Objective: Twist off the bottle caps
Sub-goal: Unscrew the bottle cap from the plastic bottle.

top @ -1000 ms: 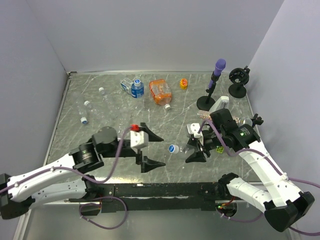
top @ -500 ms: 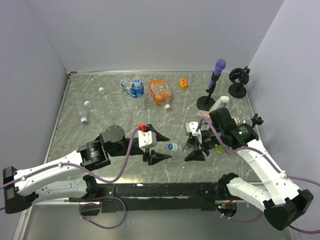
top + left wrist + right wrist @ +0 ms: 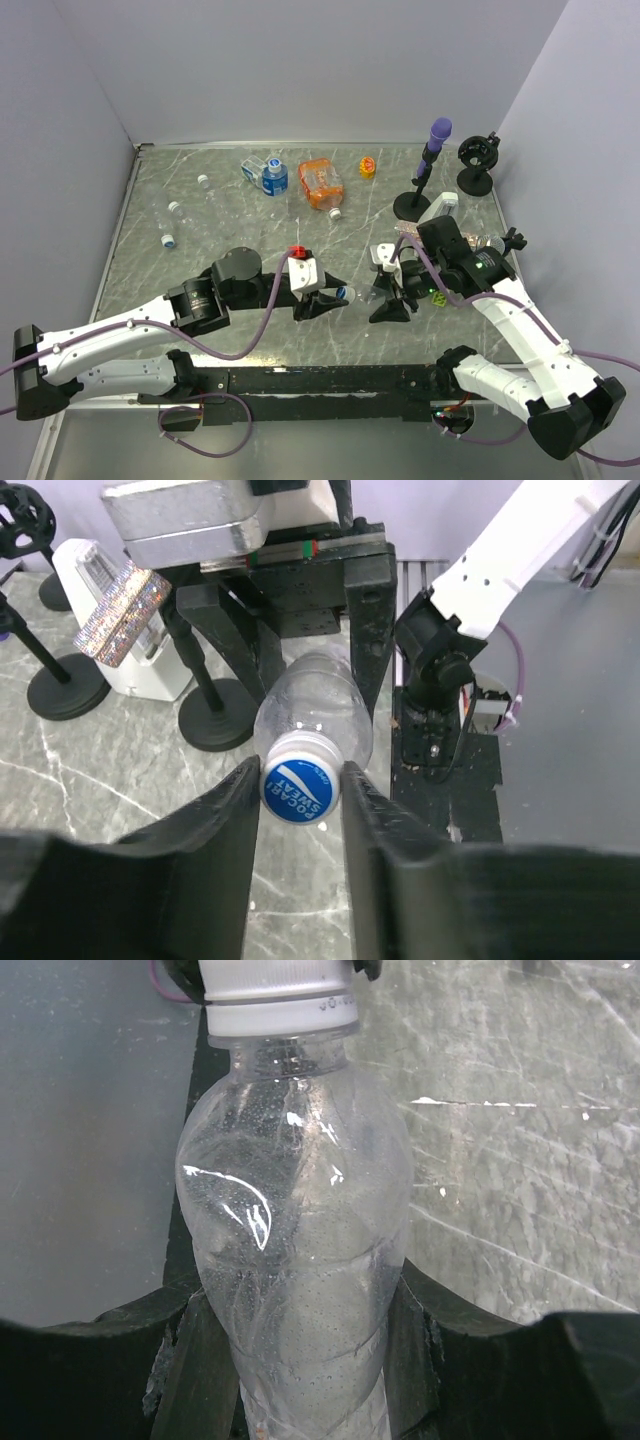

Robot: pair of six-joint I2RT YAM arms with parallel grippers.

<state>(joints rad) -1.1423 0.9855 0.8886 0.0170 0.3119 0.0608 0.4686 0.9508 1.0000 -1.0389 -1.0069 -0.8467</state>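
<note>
Since a second ago my left gripper (image 3: 333,297) has slid right and narrowed from a wide spread onto the cap (image 3: 300,788). Its fingers (image 3: 210,840) now press both sides of it. The cap has a white skirt and a blue top printed POCARI SWEAT. It sits on a clear bottle (image 3: 300,1260) lying level, pinched in my right gripper (image 3: 388,297), near the front middle of the table (image 3: 250,225).

Grey marble-pattern table (image 3: 250,215); plain pale lavender walls (image 3: 300,70) on 3 sides.
</note>
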